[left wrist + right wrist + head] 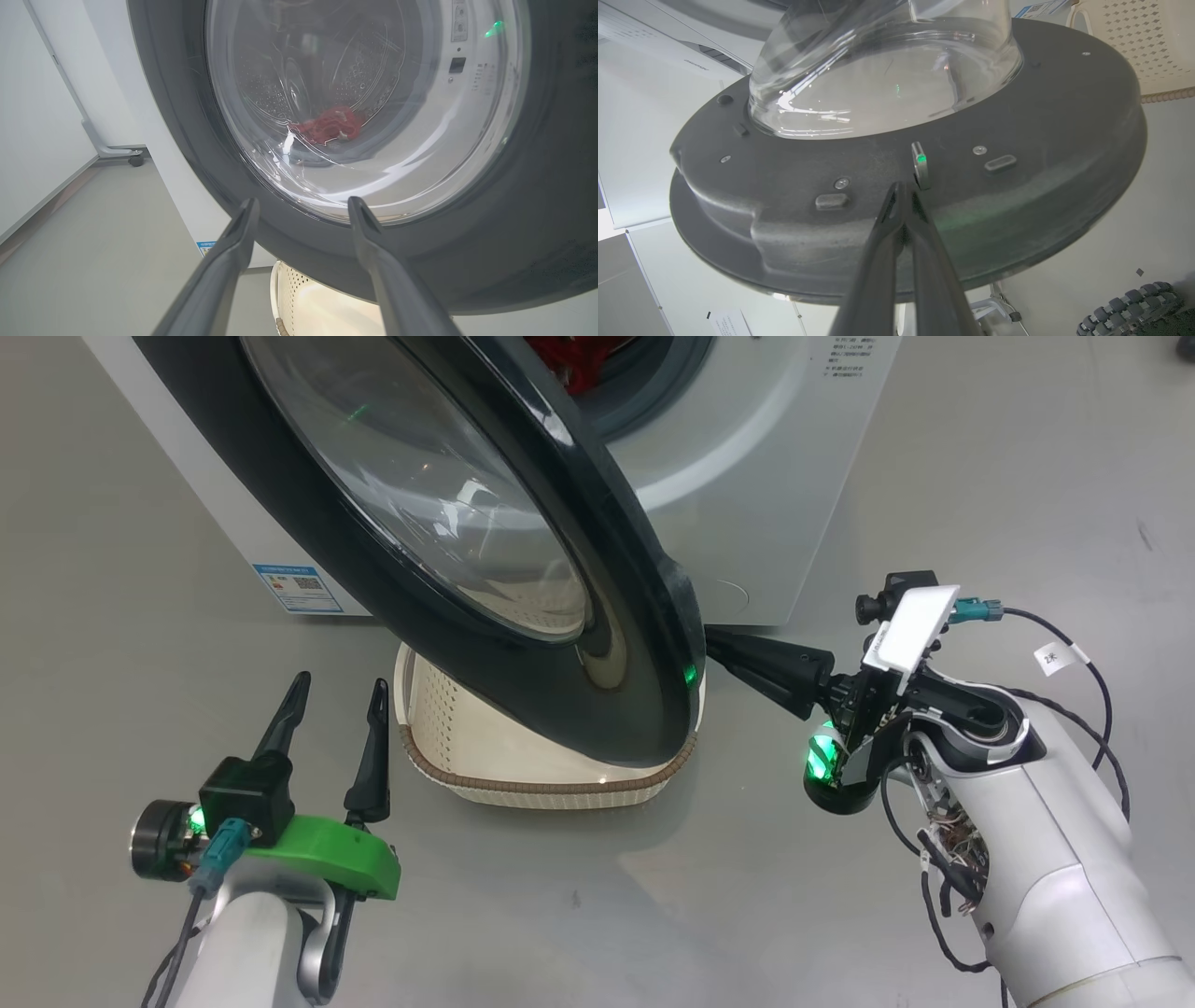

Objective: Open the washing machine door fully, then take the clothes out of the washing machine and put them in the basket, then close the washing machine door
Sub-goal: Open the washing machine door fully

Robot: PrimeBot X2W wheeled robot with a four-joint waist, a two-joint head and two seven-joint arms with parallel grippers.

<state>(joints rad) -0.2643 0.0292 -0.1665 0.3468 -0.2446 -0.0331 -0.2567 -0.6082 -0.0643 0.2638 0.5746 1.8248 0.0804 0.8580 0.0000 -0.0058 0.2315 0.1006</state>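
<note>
Touching the washing machine door [653,644] on its inner face with my right claw [714,642] pinched shut, I held my left claw [339,681] wide beside the basket [523,791]; the clothes [560,364] lay in the washing machine [775,476].

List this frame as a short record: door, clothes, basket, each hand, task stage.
door: washing machine door partly open, swung out above the basket
clothes: red clothes lying in the drum of the washing machine
basket: on the floor in front of the machine; the visible part is empty
left: left hand open, holding nothing, short of the door
right: right hand shut, tips against the door's inner face beside the latch
stage: door opening; nothing unloaded
</note>
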